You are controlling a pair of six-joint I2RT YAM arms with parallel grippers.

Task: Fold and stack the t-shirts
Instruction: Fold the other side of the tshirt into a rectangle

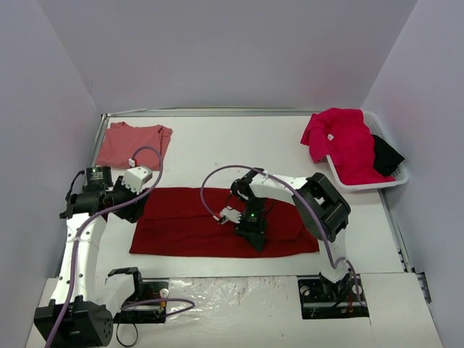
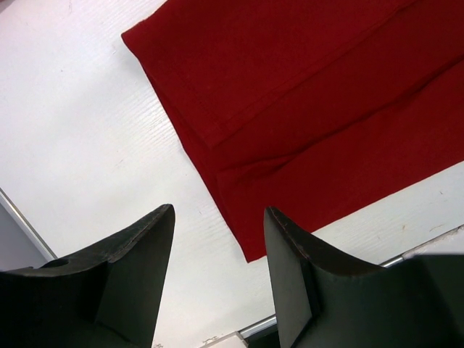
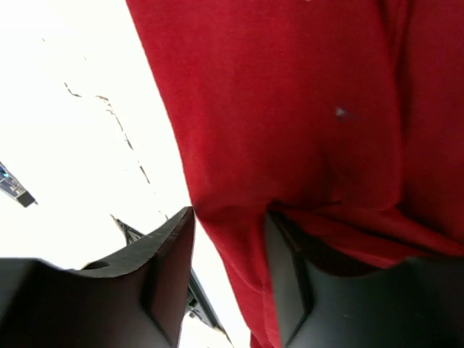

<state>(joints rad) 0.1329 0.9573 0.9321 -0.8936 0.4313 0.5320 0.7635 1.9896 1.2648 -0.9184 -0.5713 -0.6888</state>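
1 raspberry tee (image 1: pixel 341 141), black item (image 1: pixel 388 154) in basket (image 1: pixel 366 185) | L gripper (image 2: pixel 219 210) jaws apart | R gripper (image 3: pixel 229 214) jaws apart over crimson tee (image 1: pixel 188 221)

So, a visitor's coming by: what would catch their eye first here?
The long dark crimson red folded t-shirt lying across the middle, with the right claw at its near edge. Then the bright raspberry pink-red t-shirt spilling over the white plastic basket at the far right, and the folded salmon-pink t-shirt at the far left.

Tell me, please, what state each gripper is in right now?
Left gripper: open, empty.
Right gripper: open, jaws either side of the dark red shirt.
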